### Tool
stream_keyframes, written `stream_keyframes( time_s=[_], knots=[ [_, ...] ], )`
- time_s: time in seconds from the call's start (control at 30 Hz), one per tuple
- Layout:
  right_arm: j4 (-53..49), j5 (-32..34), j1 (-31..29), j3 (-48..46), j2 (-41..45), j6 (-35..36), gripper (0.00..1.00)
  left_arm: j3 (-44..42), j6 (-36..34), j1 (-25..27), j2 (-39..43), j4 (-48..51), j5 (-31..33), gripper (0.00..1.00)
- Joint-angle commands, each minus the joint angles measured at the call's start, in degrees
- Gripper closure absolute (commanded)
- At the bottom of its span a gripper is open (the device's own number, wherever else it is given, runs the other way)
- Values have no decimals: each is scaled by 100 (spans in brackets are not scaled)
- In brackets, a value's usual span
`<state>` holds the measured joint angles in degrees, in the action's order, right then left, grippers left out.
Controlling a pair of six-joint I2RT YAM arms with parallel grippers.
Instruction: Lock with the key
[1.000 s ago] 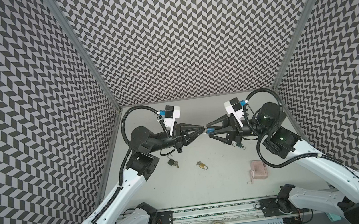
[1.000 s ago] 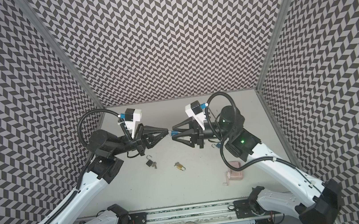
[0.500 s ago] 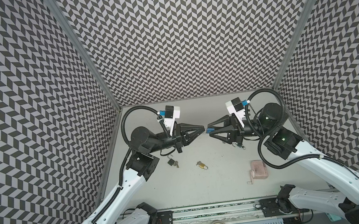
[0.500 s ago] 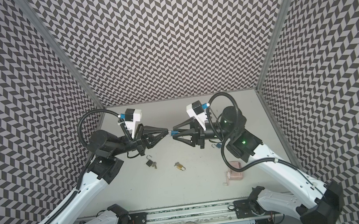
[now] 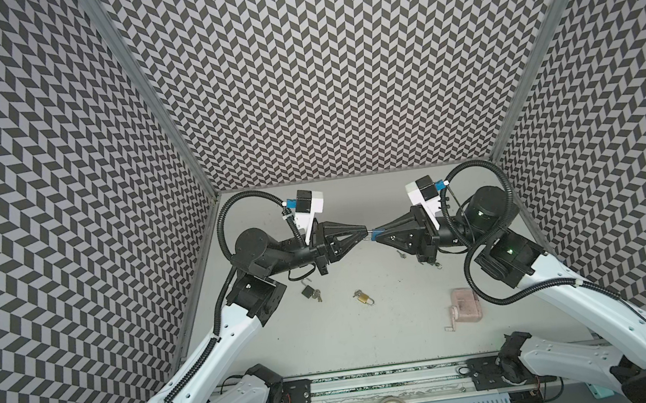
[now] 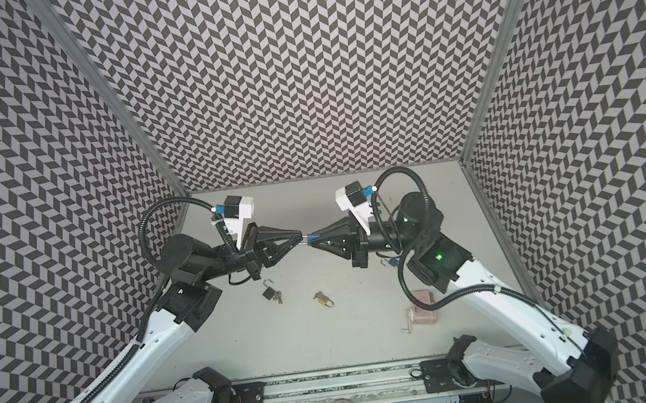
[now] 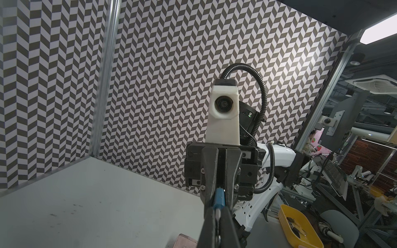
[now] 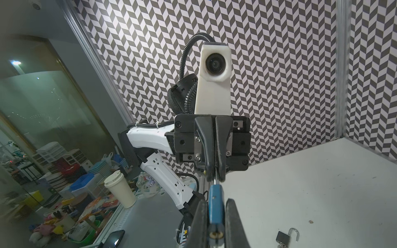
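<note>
Nearest, the pink hand-cranked device, brass lock and black lock lie unmoved on the table. Beyond them, in mid-air, the left gripper stays pinched on the shackle of the blue lock. The right gripper, spread a second ago, now clamps the blue body.

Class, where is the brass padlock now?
In both top views the brass padlock lies on the table, between the black padlock at left and the pink hand-cranked device at right.
</note>
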<state>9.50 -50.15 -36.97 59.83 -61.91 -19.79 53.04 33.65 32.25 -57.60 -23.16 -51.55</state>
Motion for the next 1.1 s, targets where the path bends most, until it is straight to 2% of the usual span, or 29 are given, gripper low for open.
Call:
stream_keyframes(
  time_s=[0.0, 0.27, 0.6, 0.8, 1.07],
  knots=[
    [308, -192, -22, 116, 39, -453, 100, 8, -188, 19, 167, 40, 13, 100],
    [507, -503, -13, 230, -14, -1122, 100, 41, -271, 26, 187, 97, -54, 100],
    [834, -505, -21, 159, -17, -1344, 100, 97, -408, 27, 188, 287, -18, 100],
    [592, -314, -28, 235, -54, -1122, 100, 54, -396, 143, 138, 211, -21, 100],
    [221, 259, -315, 504, -357, -356, 100, -307, 287, 855, -273, -908, -45, 100]
  ],
)
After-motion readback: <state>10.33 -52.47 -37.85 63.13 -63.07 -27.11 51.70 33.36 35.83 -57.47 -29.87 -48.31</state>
